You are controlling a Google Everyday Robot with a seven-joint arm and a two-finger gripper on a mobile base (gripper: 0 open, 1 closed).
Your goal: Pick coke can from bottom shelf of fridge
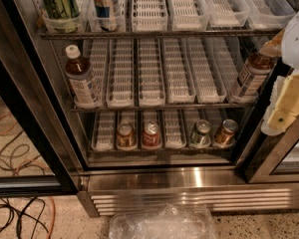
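The fridge stands open in front of me, with wire racks and a steel louvred base. On the bottom shelf, white slotted lane trays hold several cans. The coke can is red with a silver top and stands upright near the front, left of centre. A brownish-orange can stands right beside it on the left. A green-silver can and another brownish-orange can stand to its right. My gripper, white and pale yellow, is at the right edge, outside the fridge, above and right of the bottom shelf and well away from the coke can.
The middle shelf holds a brown bottle at the left and another at the right. Tall cans stand on the top shelf. A crumpled clear plastic bag lies on the floor before the base. Cables lie at the left. A black door frame runs along the left.
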